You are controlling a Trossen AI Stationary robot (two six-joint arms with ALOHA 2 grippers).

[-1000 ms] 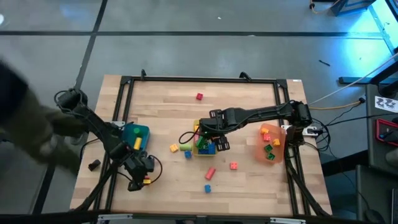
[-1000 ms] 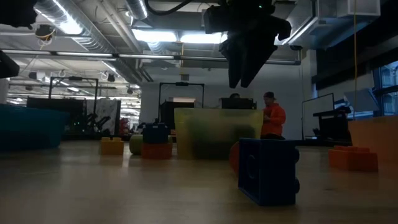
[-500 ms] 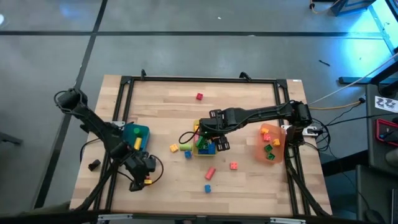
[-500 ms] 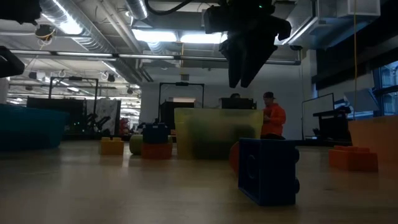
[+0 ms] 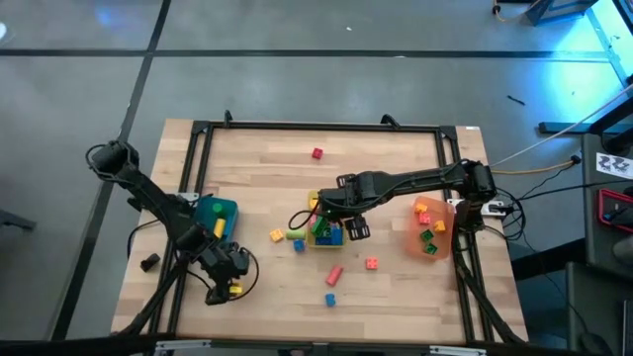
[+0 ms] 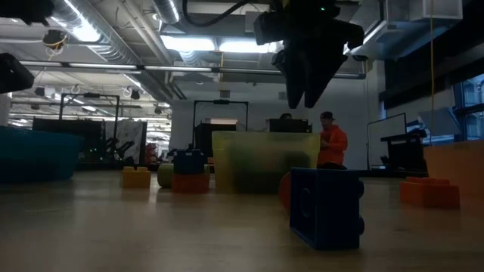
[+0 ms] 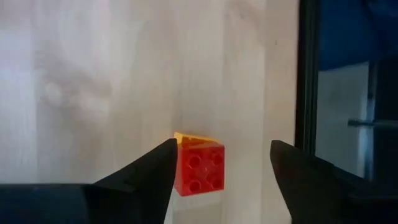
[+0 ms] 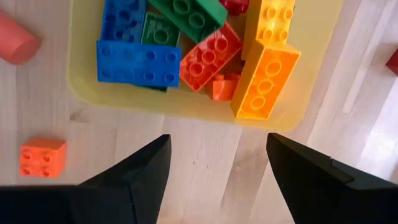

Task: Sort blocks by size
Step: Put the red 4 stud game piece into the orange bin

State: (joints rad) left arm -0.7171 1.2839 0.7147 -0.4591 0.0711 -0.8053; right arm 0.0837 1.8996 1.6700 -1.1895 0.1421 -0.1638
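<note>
My left gripper [image 7: 221, 163] is open and low over the table near its near left corner [image 5: 229, 285]. Its fingers stand on either side of a small red block [image 7: 200, 170] that lies studs up on the wood with a yellow block [image 7: 189, 138] against it. I cannot tell whether a finger touches the red block. My right gripper [image 8: 217, 146] is open and empty, above the right edge of the yellow bin [image 5: 321, 237], which holds several blocks [image 8: 205, 56]. Loose blocks lie around the bin [image 5: 334, 274].
A blue bin [image 5: 216, 214] with a yellow block stands at the left, an orange bin [image 5: 433, 229] with several blocks at the right. A red block [image 5: 316, 153] lies far back. A small orange block [image 8: 42, 157] and a pink piece [image 8: 15, 45] lie near the yellow bin. A person [image 6: 331, 147] stands in the room behind.
My right gripper has shifted a little toward the table's right edge above the yellow bin, still open. A blurred figure beside the table's left edge has left the high view.
</note>
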